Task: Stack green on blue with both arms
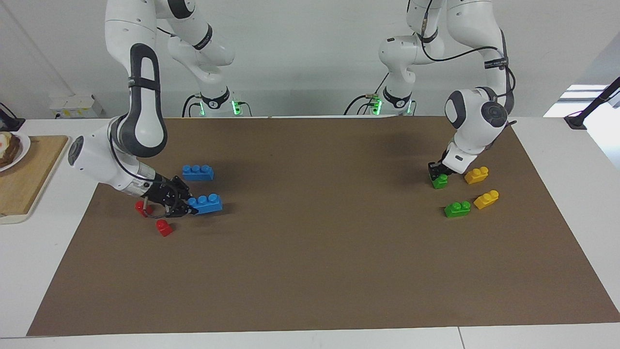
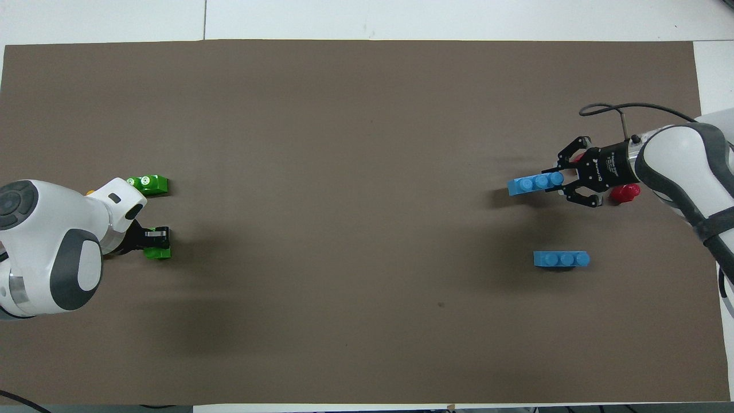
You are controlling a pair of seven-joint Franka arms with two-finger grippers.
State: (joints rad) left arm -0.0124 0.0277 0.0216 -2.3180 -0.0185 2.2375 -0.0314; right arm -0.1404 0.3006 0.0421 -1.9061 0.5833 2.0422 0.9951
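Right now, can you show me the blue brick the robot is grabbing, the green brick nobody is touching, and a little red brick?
Long blue plastic brick at right gripper (image 1: 209, 203): facing view, its side.
Free small green plastic brick (image 1: 457, 209): facing view, its side.
Small red plastic brick (image 1: 164, 228): facing view, its middle.

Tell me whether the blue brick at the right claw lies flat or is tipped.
Tipped, it seems: the blue brick sits slanted in the right claw, which is shut on one end, its free end higher in the facing view.
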